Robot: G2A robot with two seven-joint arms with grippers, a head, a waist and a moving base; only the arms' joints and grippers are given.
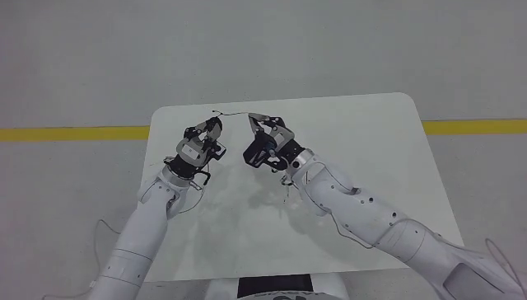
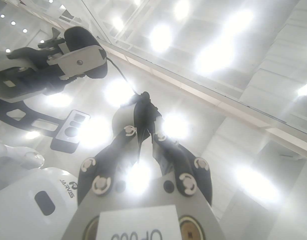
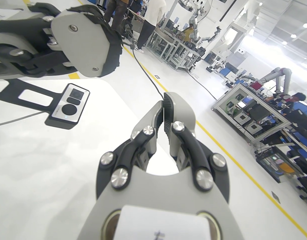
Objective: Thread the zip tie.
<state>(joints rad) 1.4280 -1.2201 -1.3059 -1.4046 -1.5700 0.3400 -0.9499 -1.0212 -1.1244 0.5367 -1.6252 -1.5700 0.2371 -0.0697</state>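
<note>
Left gripper (image 1: 212,124) is up at the desk's (image 1: 370,160) 11 o'clock, dark fingers (image 2: 141,116) pressed together on one end of the zip tie (image 1: 232,115), a short tail poking back between them. From there the zip tie runs thin and black toward 3 o'clock, slightly curved, close to the far edge of the desk. And here's the right gripper (image 1: 255,120) just beside, its fingers pinching the other end tight, so the zip tie is held at both ends between the two tips
</note>
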